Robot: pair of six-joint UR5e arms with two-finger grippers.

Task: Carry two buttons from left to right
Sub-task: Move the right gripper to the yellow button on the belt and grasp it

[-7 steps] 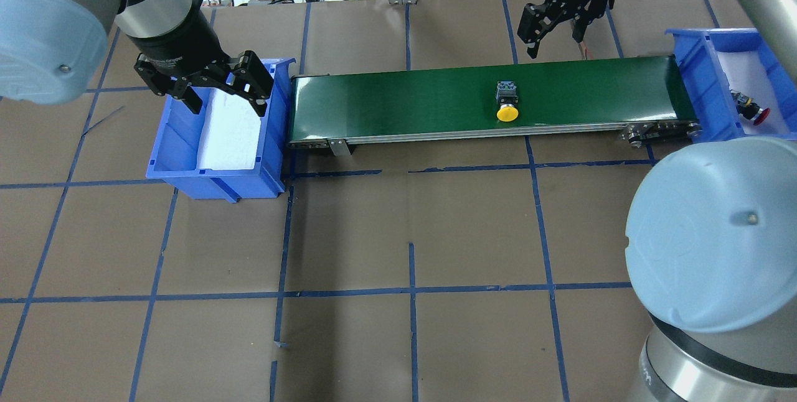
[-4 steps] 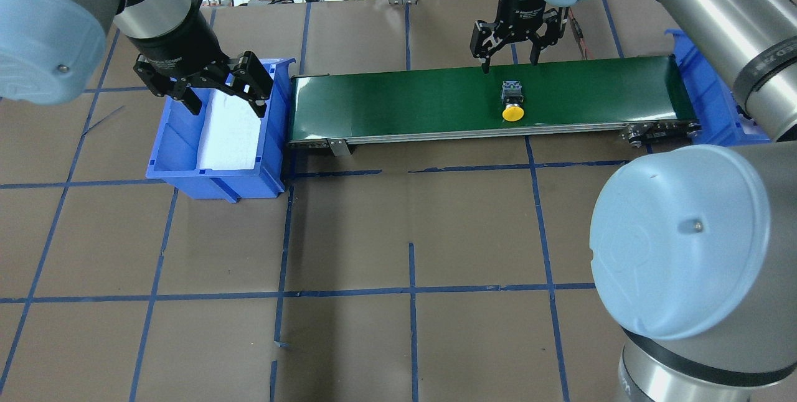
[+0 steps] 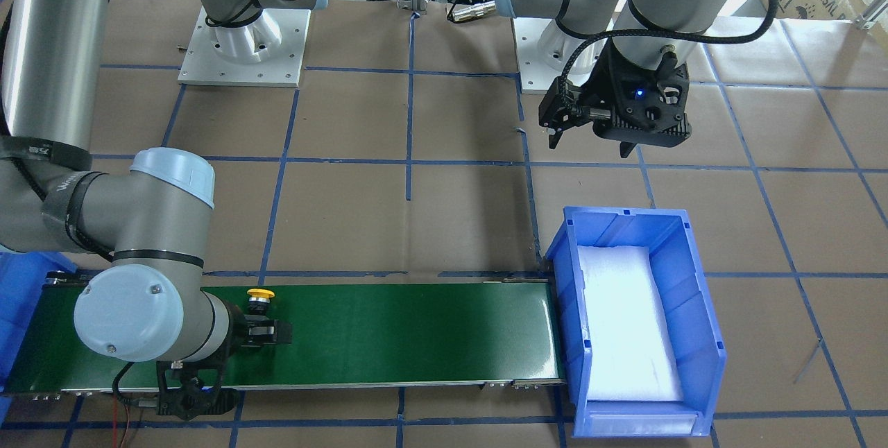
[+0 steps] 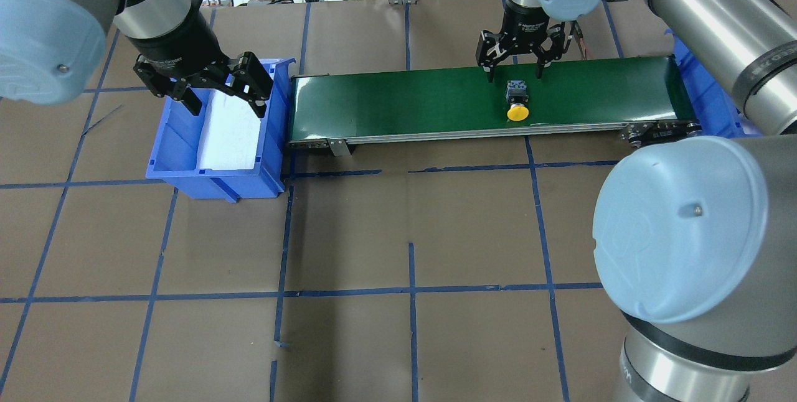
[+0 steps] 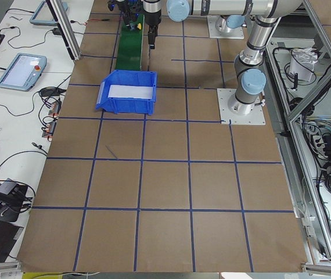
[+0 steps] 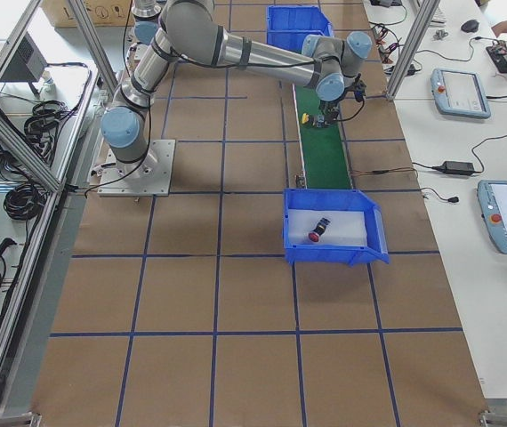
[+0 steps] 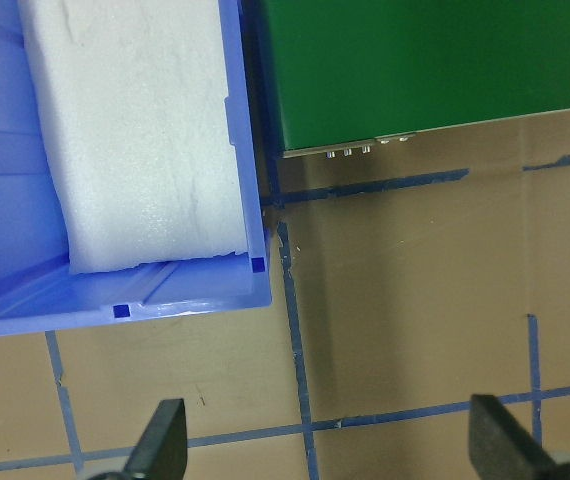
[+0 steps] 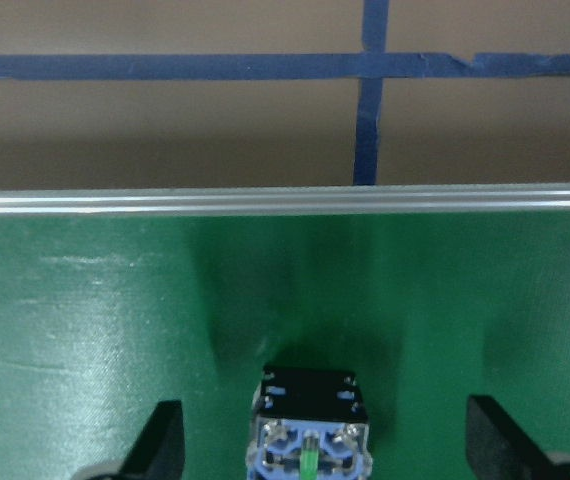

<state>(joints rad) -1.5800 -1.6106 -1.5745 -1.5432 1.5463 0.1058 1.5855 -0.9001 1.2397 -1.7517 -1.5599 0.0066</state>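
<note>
- Two buttons. The yellow button lies on its side on the belt, right of the belt's middle, with its cap toward the robot and its grey block toward the far edge. The red button lies in the right bin
- Two hands, neither holding anything
- Right hand: open, fingers pointing down over the far edge of the belt, just behind the yellow button. In its wrist view the button's block sits between the two fingers, with a gap on each side
- Left hand: open wide, raised above the counter near the left bin
- Two blue bins, one at each end of the belt, each lined with one white foam pad. The left pad shows in the overhead view. The right pad carries the red button
- One green belt, running lengthwise between the bins
- One counter, brown, marked by a grid of blue tape
</note>
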